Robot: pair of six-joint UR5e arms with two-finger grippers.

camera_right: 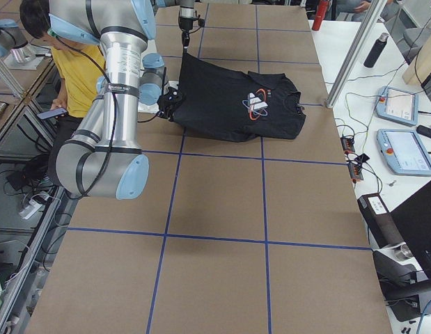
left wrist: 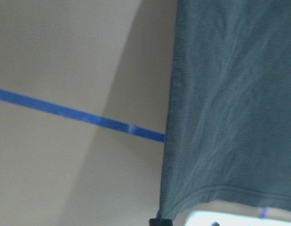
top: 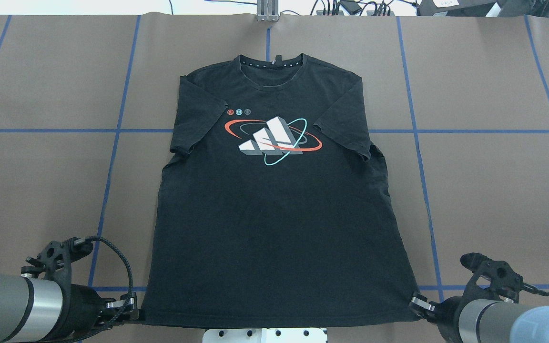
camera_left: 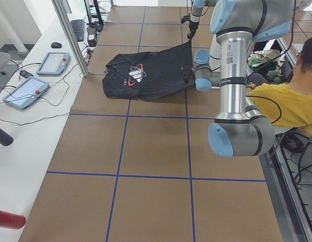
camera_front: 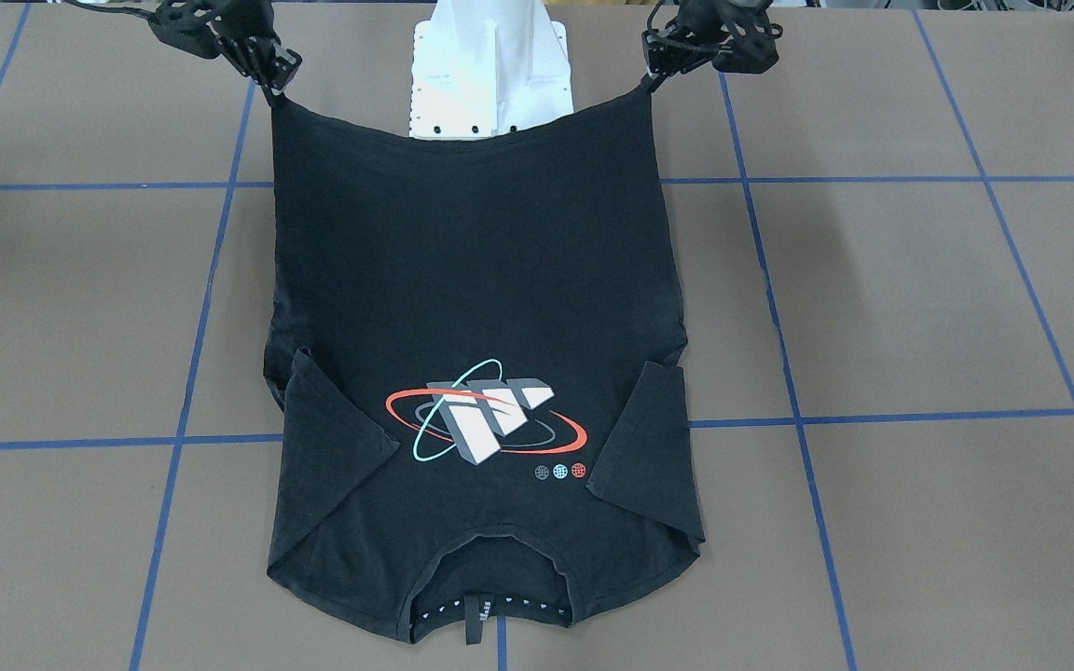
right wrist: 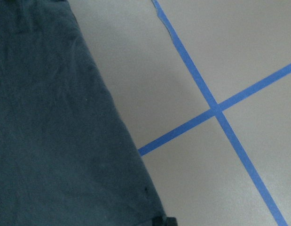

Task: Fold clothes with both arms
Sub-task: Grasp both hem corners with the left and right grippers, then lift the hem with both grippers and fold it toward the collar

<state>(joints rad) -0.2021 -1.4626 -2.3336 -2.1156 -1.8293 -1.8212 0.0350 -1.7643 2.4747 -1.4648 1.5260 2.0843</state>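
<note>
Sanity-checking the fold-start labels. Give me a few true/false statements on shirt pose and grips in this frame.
1. The T-shirt lies with its logo facing up. True.
2. Its collar is at the end nearest the robot's base. False: the collar is at the far end and the hem is by the base.
3. The left gripper and the right gripper each pinch one hem corner. True.
4. The T-shirt is already folded in half. False: it is spread out full length.
5. The hem lies flat on the table. False: its corners are held up, and the edge sags between them.
</note>
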